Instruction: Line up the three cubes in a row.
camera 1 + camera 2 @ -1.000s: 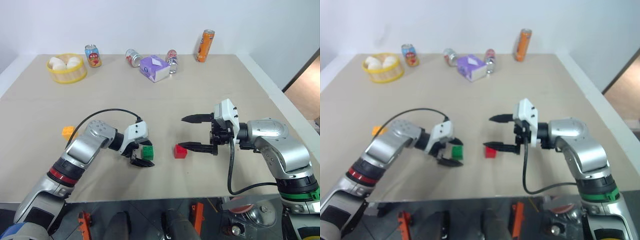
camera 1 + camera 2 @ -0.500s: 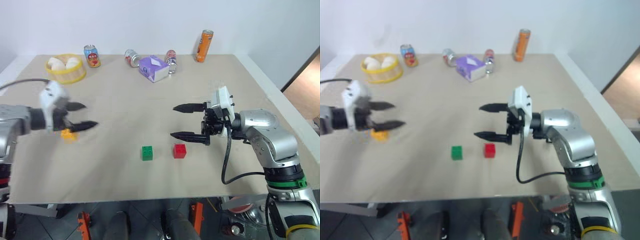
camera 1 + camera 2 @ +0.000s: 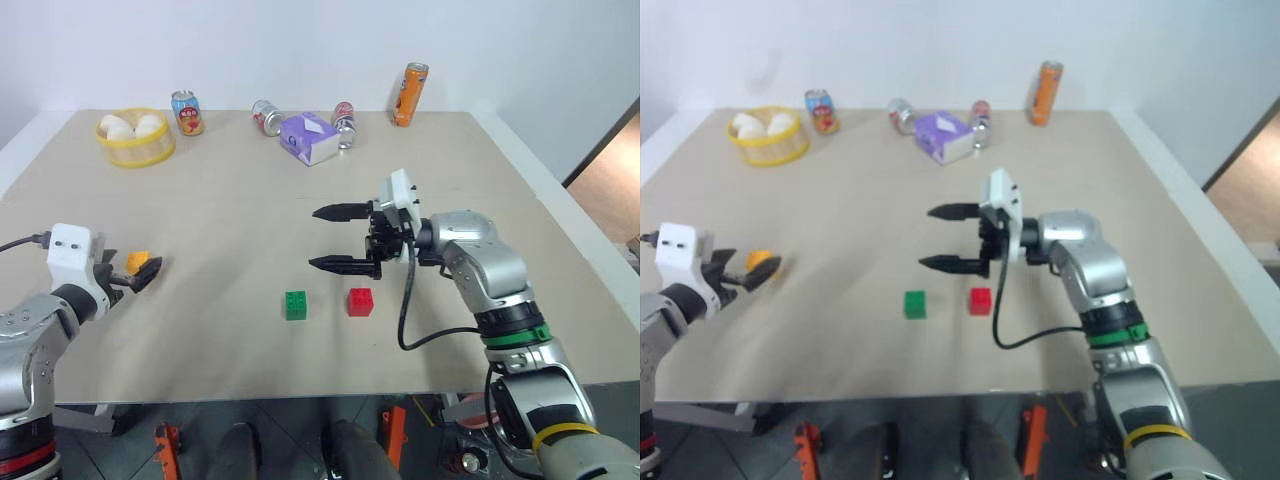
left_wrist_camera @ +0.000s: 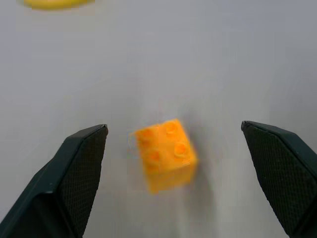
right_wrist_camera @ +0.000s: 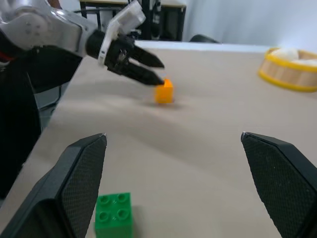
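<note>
While the green cube [image 3: 295,305] and red cube [image 3: 360,301] are sitting side by side, the left gripper [image 3: 138,274] is hovering open at the orange cube [image 3: 137,262]; the right gripper [image 3: 330,238] is hanging open, empty.

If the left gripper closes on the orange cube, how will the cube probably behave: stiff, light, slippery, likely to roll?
The orange cube looks like hard studded plastic, so it should probably stay stiff under the open left gripper. It is small, so likely light, and a one-sided touch may slide it on the smooth table. Its flat faces make rolling unlikely.
</note>
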`<state>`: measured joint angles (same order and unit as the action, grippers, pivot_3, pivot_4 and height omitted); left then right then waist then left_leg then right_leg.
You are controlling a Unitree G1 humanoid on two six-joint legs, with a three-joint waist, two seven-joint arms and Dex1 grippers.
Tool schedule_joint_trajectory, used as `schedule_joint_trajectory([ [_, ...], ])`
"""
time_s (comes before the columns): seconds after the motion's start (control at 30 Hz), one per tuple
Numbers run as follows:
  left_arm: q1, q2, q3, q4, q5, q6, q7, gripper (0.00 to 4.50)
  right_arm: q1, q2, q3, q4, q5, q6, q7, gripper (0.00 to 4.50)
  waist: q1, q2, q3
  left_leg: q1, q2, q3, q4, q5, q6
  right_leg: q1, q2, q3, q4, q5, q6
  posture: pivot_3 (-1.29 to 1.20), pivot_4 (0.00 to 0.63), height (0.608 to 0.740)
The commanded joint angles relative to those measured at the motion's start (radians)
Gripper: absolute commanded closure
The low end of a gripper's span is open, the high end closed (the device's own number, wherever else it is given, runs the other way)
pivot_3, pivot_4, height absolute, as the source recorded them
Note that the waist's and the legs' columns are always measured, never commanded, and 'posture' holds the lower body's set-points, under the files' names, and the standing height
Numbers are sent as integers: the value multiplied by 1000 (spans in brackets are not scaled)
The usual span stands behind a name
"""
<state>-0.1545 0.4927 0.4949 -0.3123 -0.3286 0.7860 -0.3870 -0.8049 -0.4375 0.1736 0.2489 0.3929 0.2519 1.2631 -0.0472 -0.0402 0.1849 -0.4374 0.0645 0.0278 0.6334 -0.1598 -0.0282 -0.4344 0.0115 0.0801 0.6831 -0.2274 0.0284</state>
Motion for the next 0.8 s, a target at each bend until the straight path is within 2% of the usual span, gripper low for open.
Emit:
schedule_joint_trajectory([
  [0.03, 7, -48, 15, -61, 2, -24, 83, 31, -50, 17, 0, 29, -17, -46, 30, 0, 0, 0, 0, 0, 0, 0, 0, 0, 0, 0, 0, 0, 0, 0, 0, 0, 150, 740],
  [0.3, 2, -132, -30, -9, 20, -81, 176, 31, -72, 39, 3, 63, -35, -66, 54, 0, 0, 0, 0, -1, 0, 0, 0, 0, 0, 0, 0, 1, 0, 2, 4, 0, 150, 740],
  [0.6, -26, -129, -82, 90, 39, -143, 202, 31, -69, 39, -2, 62, -46, -66, 54, 0, 0, 0, 0, -1, 0, 0, 0, 0, 0, -1, 0, 1, 0, 2, 4, 0, 150, 740],
  [0.73, -32, -124, -95, 118, 46, -162, 206, 1138, -66, 37, -5, 56, -48, -63, 53, 0, 0, 0, 0, -1, 0, 0, 0, 0, 0, -1, 0, 1, 0, 2, 4, 0, 150, 740],
  [0.8, -33, -116, -101, 130, 52, -174, 204, 1878, -65, 35, -8, 54, -48, -61, 50, 0, 0, 0, 0, -1, 0, 0, 0, 0, 0, -1, 0, 1, 0, 2, 4, 0, 150, 740],
])
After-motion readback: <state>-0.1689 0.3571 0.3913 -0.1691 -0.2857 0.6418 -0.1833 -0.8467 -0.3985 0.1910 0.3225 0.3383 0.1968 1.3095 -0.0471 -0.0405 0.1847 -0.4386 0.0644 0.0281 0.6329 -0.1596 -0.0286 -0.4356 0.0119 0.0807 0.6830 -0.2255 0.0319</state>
